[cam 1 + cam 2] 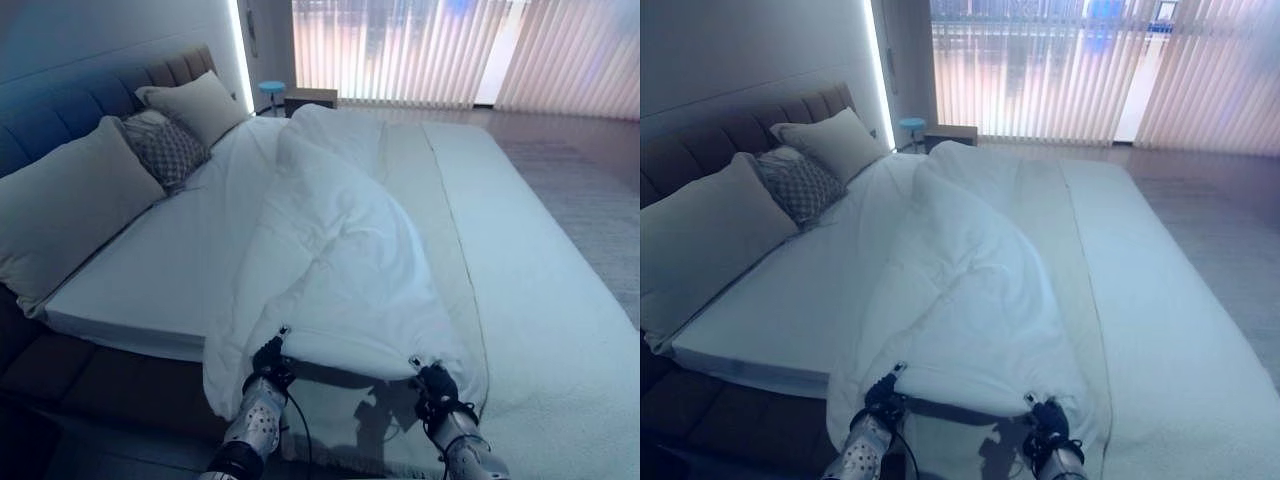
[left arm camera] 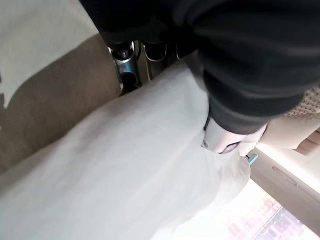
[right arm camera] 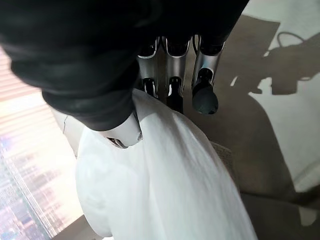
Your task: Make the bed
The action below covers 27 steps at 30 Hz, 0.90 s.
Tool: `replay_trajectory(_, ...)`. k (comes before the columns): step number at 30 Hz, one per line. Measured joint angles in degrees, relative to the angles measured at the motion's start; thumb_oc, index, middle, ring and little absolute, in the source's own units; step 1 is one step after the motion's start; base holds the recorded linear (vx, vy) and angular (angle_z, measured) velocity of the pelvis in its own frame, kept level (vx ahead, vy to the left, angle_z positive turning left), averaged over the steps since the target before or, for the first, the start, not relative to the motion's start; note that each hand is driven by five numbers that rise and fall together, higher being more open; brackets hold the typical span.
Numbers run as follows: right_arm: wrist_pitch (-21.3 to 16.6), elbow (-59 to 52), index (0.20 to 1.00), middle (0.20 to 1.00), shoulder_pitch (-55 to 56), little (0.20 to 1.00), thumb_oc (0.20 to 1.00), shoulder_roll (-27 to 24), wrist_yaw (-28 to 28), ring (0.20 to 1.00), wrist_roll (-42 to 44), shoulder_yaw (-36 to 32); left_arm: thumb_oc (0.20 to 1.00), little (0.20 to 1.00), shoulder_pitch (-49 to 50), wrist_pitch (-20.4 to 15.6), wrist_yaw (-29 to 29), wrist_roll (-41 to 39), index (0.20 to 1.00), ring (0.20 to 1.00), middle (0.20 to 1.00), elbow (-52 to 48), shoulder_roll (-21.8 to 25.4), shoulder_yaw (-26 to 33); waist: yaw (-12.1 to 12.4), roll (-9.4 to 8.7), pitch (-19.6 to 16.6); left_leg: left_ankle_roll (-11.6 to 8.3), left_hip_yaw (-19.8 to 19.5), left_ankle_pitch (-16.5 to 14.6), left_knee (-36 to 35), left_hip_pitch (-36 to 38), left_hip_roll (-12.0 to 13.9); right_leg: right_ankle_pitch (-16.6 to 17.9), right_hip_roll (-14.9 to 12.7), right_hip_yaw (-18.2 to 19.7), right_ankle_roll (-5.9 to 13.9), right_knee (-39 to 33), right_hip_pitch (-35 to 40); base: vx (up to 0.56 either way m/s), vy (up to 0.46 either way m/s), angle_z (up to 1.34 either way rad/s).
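A white duvet (image 1: 340,250) lies bunched in a long ridge down the middle of the bed (image 1: 540,300), from the far end to the near edge. My left hand (image 1: 268,358) grips its near edge on the left, fingers (image 2: 125,65) and thumb curled round the cloth. My right hand (image 1: 436,384) holds the same edge further right, with the cloth pinched between fingers (image 3: 172,80) and thumb. The edge is lifted slightly between the two hands, and a shadowed gap shows under it. Part of the white sheet (image 1: 170,260) on the left lies uncovered.
Two plain pillows (image 1: 70,200) and a patterned one (image 1: 165,148) lean on the padded headboard (image 1: 60,100) at the left. A small blue stool (image 1: 271,90) and a low cabinet (image 1: 310,98) stand beyond the bed. Vertical blinds (image 1: 450,50) cover the far window. Carpet (image 1: 590,190) lies at the right.
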Motion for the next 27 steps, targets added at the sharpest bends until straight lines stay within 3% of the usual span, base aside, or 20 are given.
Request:
replay_trajectory(1, 0.1, 0.1, 0.200, 0.200, -0.2, 0.200, 0.200, 0.6, 0.1, 0.200, 0.0, 0.2, 0.200, 0.200, 0.4, -0.1, 0.0, 0.2, 0.200, 0.200, 0.200, -0.5, 0.5, 0.2, 0.6, 0.29, 0.0, 0.06, 0.1, -0.1, 0.8, -1.0, 0.6, -0.4, 1.8, -1.4, 0.14, 3.5, 0.2, -0.22, 0.416, -0.14)
replay_trajectory(2, 0.1, 0.6, 0.200, 0.200, -0.2, 0.200, 0.200, 2.1, 0.1, 0.200, 0.2, 0.4, 0.200, 0.200, 0.8, -0.1, -0.3, 0.2, 0.200, 0.200, 0.200, -0.6, 1.8, 0.5, 1.9, -0.58, 0.0, 0.15, 1.1, 0.9, 0.6, -1.0, 0.3, -2.1, 5.0, -3.8, 0.50, 14.0, 0.9, -0.20, 0.355, -0.21)
replay_trajectory(3, 0.3, 1.0, 0.200, 0.200, -0.8, 0.200, 0.200, 2.1, 0.2, 0.200, 0.4, 1.0, 0.200, 0.200, 1.4, 0.0, -0.3, 0.2, 0.200, 0.200, 0.200, -0.9, 2.4, 0.8, 3.2, -0.53, 0.0, -0.23, 2.2, 1.4, -0.4, 0.3, 1.8, -5.5, 6.2, -3.9, -0.60, 17.2, 0.0, -0.18, 0.292, -0.44)
replay_trajectory(4, 0.3, 1.1, 0.200, 0.200, -2.2, 0.200, 0.200, 1.5, 1.0, 0.200, 0.5, 1.8, 0.200, 0.200, 2.5, 0.0, -0.2, 0.2, 0.200, 0.200, 0.200, -1.7, 2.4, 1.9, 4.3, 1.39, 1.0, 0.27, 2.3, 2.3, -0.9, 0.4, 2.8, -7.6, 9.7, -7.3, -0.65, 19.9, 1.9, -0.19, 0.266, -0.38)
replay_trajectory(5, 0.3, 1.1, 0.200, 0.200, -2.4, 0.200, 0.200, 1.3, 1.1, 0.200, 0.5, 2.1, 0.200, 0.200, 2.6, 0.1, -0.3, 0.2, 0.200, 0.200, 0.200, -1.9, 2.2, 2.4, 4.1, 2.18, 1.3, 0.19, 2.0, 2.9, -1.5, 0.6, 3.6, -9.2, 10.2, -7.7, 0.40, 22.4, 1.8, -0.19, 0.213, 0.05)
replay_trajectory(7, 0.5, 0.9, 0.200, 0.200, -2.4, 0.200, 0.200, 0.5, 1.6, 0.200, 0.5, 3.1, 0.200, 0.200, 2.8, 0.1, -0.2, 0.2, 0.200, 0.200, 0.200, -3.4, 1.9, 2.9, 4.3, 1.87, 0.5, 0.60, 1.6, 7.0, -7.3, 1.1, 2.9, -11.6, 14.0, -7.8, 1.35, 22.5, 4.0, -0.19, 0.155, 0.39)
replay_trajectory(9, 0.5, 1.4, 0.200, 0.200, -3.3, 0.200, 0.200, 0.8, 2.0, 0.200, 0.5, 3.2, 0.200, 0.200, 3.1, 0.1, -0.1, 0.2, 0.200, 0.200, 0.200, -3.6, 1.5, 3.4, 4.7, 1.65, 0.5, -0.01, 0.9, 10.7, -10.6, 0.8, 1.5, -13.9, 16.2, -6.1, 1.25, 16.3, 7.7, -0.30, 0.172, 0.31)
replay_trajectory(10, 0.5, 2.1, 0.200, 0.200, -3.5, 0.200, 0.200, 0.7, 1.9, 0.200, 0.5, 4.0, 0.200, 0.200, 3.1, 0.1, 0.2, 0.2, 0.200, 0.200, 0.200, -3.6, 1.6, 4.0, 4.4, 1.48, 0.4, -0.49, 0.3, 12.4, -11.8, 0.5, 1.2, -14.9, 17.6, -3.1, -0.69, 11.9, 9.8, -0.29, 0.166, 0.22)
replay_trajectory(11, 0.5, 2.4, 0.200, 0.200, -3.7, 0.200, 0.200, 0.5, 1.8, 0.200, 0.6, 4.3, 0.200, 0.200, 2.7, 0.1, 0.4, 0.2, 0.200, 0.200, 0.200, -3.5, 1.4, 4.2, 4.9, 1.43, 0.4, -1.52, 0.2, 13.5, -13.4, 0.6, 0.9, -14.2, 18.8, -1.9, -4.74, 9.1, 10.4, -0.28, 0.180, 0.35)
replay_trajectory(12, 0.4, 2.5, 0.200, 0.200, -3.7, 0.200, 0.200, 0.3, 1.8, 0.200, 0.7, 4.3, 0.200, 0.200, 2.5, 0.1, 0.3, 0.2, 0.200, 0.200, 0.200, -3.6, 1.1, 4.3, 5.1, 2.13, 0.8, -2.45, -0.9, 15.0, -15.1, -0.1, 1.1, -12.9, 20.5, -1.3, -6.93, 7.4, 10.8, -0.26, 0.181, 0.43)
replay_trajectory(14, 0.2, 2.9, 0.200, 0.200, -4.2, 0.200, 0.200, -0.8, 1.0, 0.200, 1.9, 4.9, 0.200, 0.200, 1.1, 0.1, 0.1, 0.2, 0.200, 0.200, 0.200, -3.6, 0.1, 4.0, 4.7, 3.29, 1.4, -7.42, -1.5, 18.2, -16.9, -1.9, 2.0, -10.0, 22.2, -0.4, -9.69, 4.4, 9.7, -0.26, 0.235, 0.53)
replay_trajectory(17, 0.1, 2.8, 0.200, 0.200, -4.4, 0.200, 0.200, -2.8, 0.9, 0.200, 1.9, 6.1, 0.200, 0.200, 0.3, 0.1, -0.1, 0.2, 0.200, 0.200, 0.200, -3.8, -1.2, 3.9, 4.6, 5.43, 2.4, -8.97, -2.2, 20.2, -16.0, -3.1, 2.7, -7.9, 22.7, -2.1, -10.66, 2.6, 9.9, -0.15, 0.170, 0.12)
replay_trajectory(19, 0.1, 2.9, 0.200, 0.200, -4.4, 0.200, 0.200, -3.7, 1.0, 0.200, 1.9, 6.1, 0.200, 0.200, -0.5, 0.1, -0.1, 0.2, 0.200, 0.200, 0.200, -3.7, -2.0, 3.7, 4.2, 6.17, 2.2, -9.42, -1.9, 19.5, -16.7, -3.0, 3.0, -7.4, 22.6, -3.4, -11.08, 2.2, 9.9, -0.11, 0.219, 0.15)
replay_trajectory(20, 0.1, 2.8, 0.200, 0.200, -4.4, 0.200, 0.200, -3.9, 1.0, 0.200, 1.9, 6.1, 0.200, 0.200, -0.9, 0.1, -0.1, 0.2, 0.200, 0.200, 0.200, -3.7, -2.1, 3.6, 4.3, 6.06, 2.2, -9.38, -1.9, 19.6, -16.6, -2.9, 3.5, -6.9, 22.0, -3.8, -11.43, 2.2, 9.6, -0.13, 0.343, -0.06)
replay_trajectory(22, 0.1, 2.0, 0.200, 0.200, -4.7, 0.200, 0.200, -3.6, 1.2, 0.200, 1.9, 6.5, 0.200, 0.200, -0.7, 0.1, 0.1, 0.2, 0.200, 0.200, 0.200, -3.3, -0.8, 3.7, 4.3, 3.26, 1.9, -8.91, -4.1, 15.2, -11.2, -3.1, 3.4, -5.3, 18.7, -5.7, -10.62, 0.3, 10.0, -0.04, 0.409, -0.29)
replay_trajectory(23, 0.2, 1.9, 0.200, 0.200, -4.8, 0.200, 0.200, -3.6, 1.4, 0.200, 1.9, 6.4, 0.200, 0.200, -0.9, 0.1, 0.1, 0.2, 0.200, 0.200, 0.200, -2.8, -0.8, 3.8, 4.0, 2.80, 1.5, -9.91, -5.4, 14.5, -10.4, -2.8, 3.9, -4.5, 18.1, -5.7, -10.23, -0.5, 10.1, 0.02, 0.385, -0.28)
replay_trajectory(24, 0.2, 2.1, 0.200, 0.200, -5.0, 0.200, 0.200, -4.0, 1.7, 0.200, 1.9, 6.0, 0.200, 0.200, -1.2, 0.1, 0.2, 0.2, 0.200, 0.200, 0.200, -1.9, -1.4, 3.9, 3.9, 2.94, 1.6, -10.92, -6.3, 13.7, -10.6, -0.5, 6.9, -4.0, 17.2, -5.5, -9.62, -1.2, 10.9, 0.04, 0.304, -0.02)
replay_trajectory(25, 0.2, 2.1, 0.200, 0.200, -4.8, 0.200, 0.200, -4.3, 1.7, 0.200, 1.9, 5.8, 0.200, 0.200, -1.4, 0.1, 0.2, 0.2, 0.200, 0.200, 0.200, -1.4, -1.8, 3.8, 3.4, 3.01, 1.6, -11.99, -7.1, 13.1, -10.4, 0.6, 8.2, -3.9, 16.9, -5.5, -9.23, -1.4, 11.6, 0.05, 0.486, 0.10)
replay_trajectory(27, 0.4, 2.2, 0.200, 0.200, -4.6, 0.200, 0.200, -4.9, 2.0, 0.200, 1.9, 5.6, 0.200, 0.200, -0.7, 0.1, 0.2, 0.2, 0.200, 0.200, 0.200, -1.3, -2.2, 3.6, 2.3, 3.27, 1.5, -12.66, -7.9, 12.5, -11.9, 3.7, 12.7, -3.9, 15.9, -4.5, -7.11, -1.3, 12.6, 0.04, 0.563, 0.20)
